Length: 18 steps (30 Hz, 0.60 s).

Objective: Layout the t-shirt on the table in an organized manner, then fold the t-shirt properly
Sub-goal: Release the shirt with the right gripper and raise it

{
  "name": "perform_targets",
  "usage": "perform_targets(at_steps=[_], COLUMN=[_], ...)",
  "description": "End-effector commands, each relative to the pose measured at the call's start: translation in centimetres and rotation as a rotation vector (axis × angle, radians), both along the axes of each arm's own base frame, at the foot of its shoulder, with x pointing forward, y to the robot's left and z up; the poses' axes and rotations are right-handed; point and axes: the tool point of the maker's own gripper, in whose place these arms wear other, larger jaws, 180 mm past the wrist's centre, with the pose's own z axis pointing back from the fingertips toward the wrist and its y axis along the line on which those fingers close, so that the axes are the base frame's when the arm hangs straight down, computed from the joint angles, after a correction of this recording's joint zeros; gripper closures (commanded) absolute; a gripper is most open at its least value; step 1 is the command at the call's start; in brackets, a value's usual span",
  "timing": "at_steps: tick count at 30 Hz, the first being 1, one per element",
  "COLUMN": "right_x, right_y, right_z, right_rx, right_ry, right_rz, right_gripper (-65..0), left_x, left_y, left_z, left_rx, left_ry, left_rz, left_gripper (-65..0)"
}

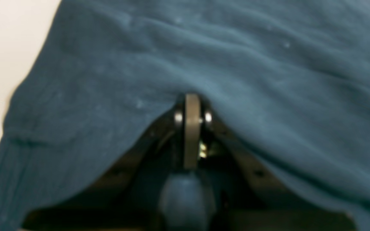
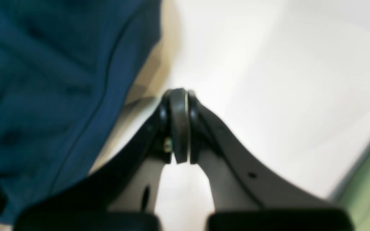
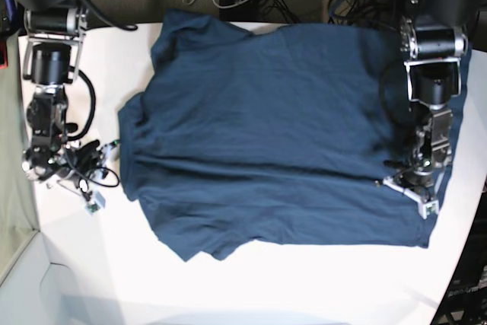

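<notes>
T-shirt [image 1: 236, 64] lies under the closed left tool [image 1: 192, 106].

Shirt [image 3: 274, 135]: dark navy, short-sleeved, spread flat on table [image 3: 251, 287], lying sideways. Collar end toward base view's left, hem at right, near table's right edge. Sleeves [image 3: 190, 32] at upper and lower left. Shallow wrinkles across lower half. Table: white, matte, curved near edge.

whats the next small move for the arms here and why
Probably bring the right gripper, shut and empty above bare table, onto the collar-side edge of the t-shirt. The left gripper looks shut on the cloth, in from the hem, so a matching grip would start the fold.
</notes>
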Motion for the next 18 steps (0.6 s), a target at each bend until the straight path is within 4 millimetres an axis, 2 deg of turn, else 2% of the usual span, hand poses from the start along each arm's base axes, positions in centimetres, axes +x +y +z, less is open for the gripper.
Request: perform_targets(at_steps=[1,3,6,9,11,14,16,18], right_x=[1.6,1.4,-0.6,-3.1,-4.6,-7.2,-8.7,-10.2], right_y=[-1.2,-1.9,-1.7,-0.6,1.1,1.7,2.5,2.5], right_z=[3.0,4.6,6.2,7.2,7.5,7.0,6.3,5.7], right_rx=[-0.029,-0.086,-0.170,-0.230,-0.235,-0.262,-0.253,-0.239], right_ry=[-0.069,-0.078,-0.095,-0.117,-0.129,-0.095,-0.069,-0.050], right_rz=[-0.008,-0.010,0.014,0.048,0.068,0.074,0.079,0.055], right_gripper=[0.0,0.0,0.0,0.0,0.0,0.0,-0.2,-4.3], left_x=[1.3,2.7,4.0,3.7,3.2,1.2,-1.2,-4.1], left_y=[-0.9,-1.7,-2.6,-2.8,-2.7,-2.2,-1.4,-0.8], left_z=[1.2,3.1,6.2,8.3,10.0,11.7,11.4,10.1], left_rx=[-0.011,-0.008,-0.007,-0.015,-0.017,-0.006,-0.009,-0.008], left_ry=[-0.010,-0.042,-0.080,-0.099,-0.123,-0.132,-0.102,-0.060], left_rz=[-0.028,-0.053,-0.083,-0.087,-0.084,-0.080,-0.056,-0.034], left_gripper=[-0.2,-0.2,-0.2,-0.2,-0.2,-0.2,-0.2,-0.2])
